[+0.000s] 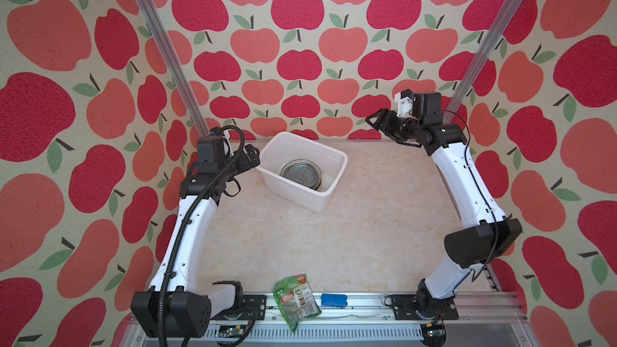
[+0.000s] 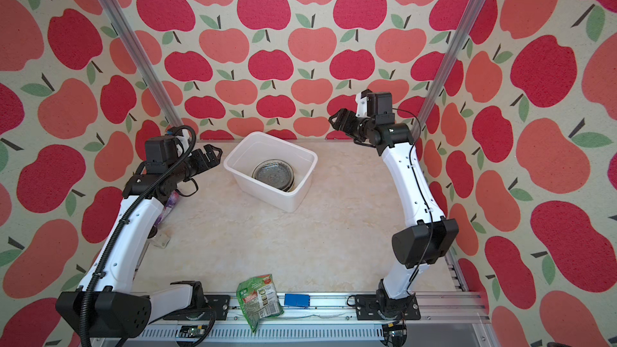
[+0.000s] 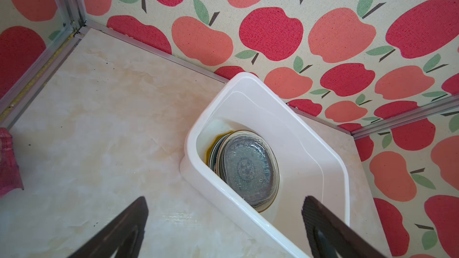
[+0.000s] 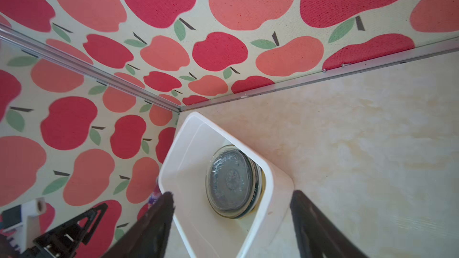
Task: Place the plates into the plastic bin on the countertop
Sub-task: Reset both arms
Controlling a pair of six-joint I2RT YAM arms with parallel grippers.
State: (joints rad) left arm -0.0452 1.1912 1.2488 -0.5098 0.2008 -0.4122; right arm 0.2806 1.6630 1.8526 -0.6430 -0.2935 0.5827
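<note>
We cannot read any words or numbers here. The green snack packet (image 1: 295,298) lies well away from the plastic bin (image 1: 300,196), toward the front. It has small food pictures, a red patch and some white print. The letters are too small and too blurry for us to read. Near its lower end we see a white patch with thin dark lines, but we cannot read it. Inside the bin the plates (image 4: 229,179) lie in a pile. A rim under the glass plate on top shows dark marks. They may be letters, but we cannot tell.
</note>
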